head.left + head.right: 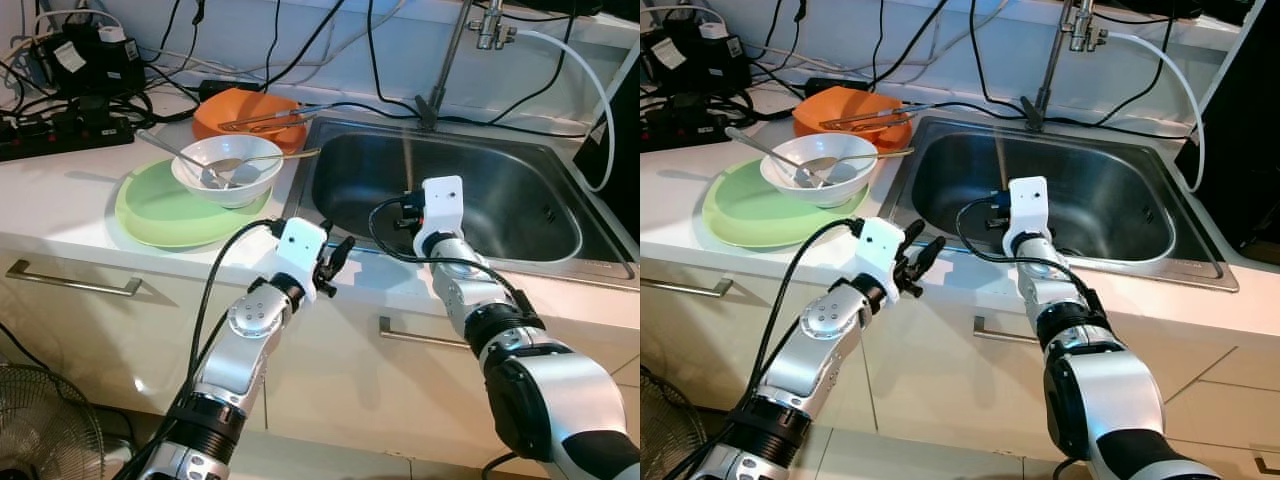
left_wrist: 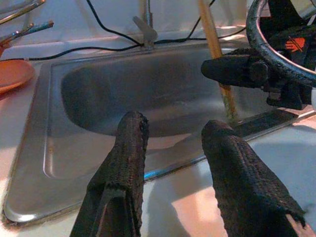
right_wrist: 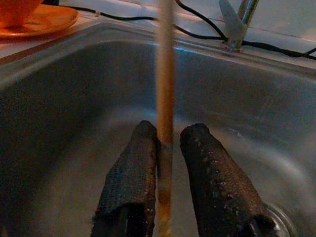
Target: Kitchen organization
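just spoons (image 1: pixel 190 160) in white bowl (image 1: pixel 228 170)

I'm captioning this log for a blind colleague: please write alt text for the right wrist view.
The right gripper has a thin wooden stick upright and loose between its two open black fingers, over the basin of a stainless steel sink. Behind it are the faucet base, black cables along the wall, and an orange plate on the counter.
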Controlling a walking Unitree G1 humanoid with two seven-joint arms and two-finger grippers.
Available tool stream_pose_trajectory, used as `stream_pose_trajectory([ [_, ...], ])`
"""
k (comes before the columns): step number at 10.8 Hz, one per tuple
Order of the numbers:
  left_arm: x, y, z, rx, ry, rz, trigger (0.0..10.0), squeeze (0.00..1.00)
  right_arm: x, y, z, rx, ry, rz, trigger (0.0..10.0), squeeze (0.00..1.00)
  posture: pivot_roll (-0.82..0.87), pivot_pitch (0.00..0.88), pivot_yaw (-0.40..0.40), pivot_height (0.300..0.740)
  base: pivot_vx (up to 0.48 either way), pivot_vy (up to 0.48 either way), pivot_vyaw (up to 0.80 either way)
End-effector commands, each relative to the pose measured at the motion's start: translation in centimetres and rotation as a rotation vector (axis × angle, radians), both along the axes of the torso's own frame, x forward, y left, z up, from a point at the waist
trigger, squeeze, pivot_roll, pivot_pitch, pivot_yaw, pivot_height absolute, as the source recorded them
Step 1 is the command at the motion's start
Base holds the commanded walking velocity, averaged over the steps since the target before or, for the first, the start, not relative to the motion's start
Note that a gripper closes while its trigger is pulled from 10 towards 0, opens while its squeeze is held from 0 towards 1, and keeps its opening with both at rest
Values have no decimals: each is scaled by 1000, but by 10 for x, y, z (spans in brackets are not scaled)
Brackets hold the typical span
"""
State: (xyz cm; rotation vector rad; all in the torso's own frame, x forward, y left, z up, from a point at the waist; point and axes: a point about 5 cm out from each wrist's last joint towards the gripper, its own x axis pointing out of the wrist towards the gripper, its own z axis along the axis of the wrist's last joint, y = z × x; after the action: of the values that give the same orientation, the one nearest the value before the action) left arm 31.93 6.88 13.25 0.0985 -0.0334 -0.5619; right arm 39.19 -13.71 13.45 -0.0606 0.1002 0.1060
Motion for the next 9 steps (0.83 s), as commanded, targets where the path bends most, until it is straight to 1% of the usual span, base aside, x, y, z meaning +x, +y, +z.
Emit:
stream_pose_trajectory([
  [1, 2, -2, 2, 8, -12, -4, 10000, 0, 3, -2, 5, -5, 1, -10, 10000, 0, 260, 0, -88, 740, 0, 0, 0],
  [2, 3, -1, 2, 10, -11, -3, 10000, 0, 3, -2, 6, -5, -2, -8, 10000, 0, 260, 0, -87, 740, 0, 0, 0],
  [3, 3, -1, 2, 11, -10, -2, 10000, 0, 3, -3, 5, -1, 7, -13, 10000, 1000, 262, 0, -87, 740, 0, 0, 0],
  [4, 3, -1, 3, 11, -9, -4, 10000, 0, 3, -3, 6, -19, 5, -15, 10000, 1000, 262, 0, -87, 740, 0, 0, 0],
  [5, 3, -1, 2, 11, -8, -6, 10000, 0, 4, -2, 6, -29, 3, -9, 10000, 0, 260, 0, -85, 740, 0, 0, 0],
  [7, 3, -1, 2, 11, -8, -10, 10000, 0, 6, -2, 15, -34, -37, -2, 10000, 0, 258, 0, -84, 740, 0, 0, 0],
  [8, 4, -1, 6, 18, -28, -1, 10000, 0, 11, -2, 30, -20, -98, -6, 10000, 0, 252, 0, -82, 740, 0, 0, 0],
  [9, 5, 0, 12, 50, -73, 13, 10000, 0, 12, -1, 37, 0, -136, -4, 10000, 0, 250, 0, -82, 740, 0, 0, 0],
])
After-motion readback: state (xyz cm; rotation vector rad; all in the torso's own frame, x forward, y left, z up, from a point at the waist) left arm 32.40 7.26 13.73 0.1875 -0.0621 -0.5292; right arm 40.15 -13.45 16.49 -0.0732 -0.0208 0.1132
